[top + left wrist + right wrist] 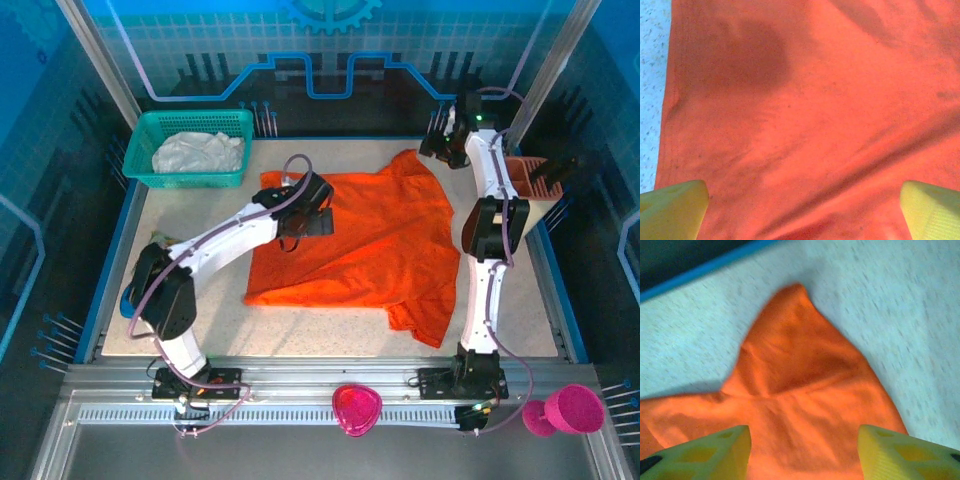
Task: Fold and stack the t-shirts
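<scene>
The orange t-shirt (370, 245) lies spread flat across the middle of the table, one sleeve pointing to the far right corner. The white t-shirt (198, 152) sits crumpled in the teal basket. My left gripper (314, 218) hovers over the orange shirt's upper left part. Its yellow fingers (675, 207) stand wide apart and open above smooth orange cloth (810, 110), holding nothing. My right gripper (438, 148) is at the far right, open over the sleeve tip (800, 375), with its fingers (900, 452) well above the cloth.
The teal mesh basket (150, 135) stands at the back left corner. A brown holder (535, 185) sits on the table at its right edge. Two pink objects (357, 408) (572, 408) rest on the front rail. Bare table (900, 315) lies beyond the sleeve, with the blue rim (705, 270) close behind.
</scene>
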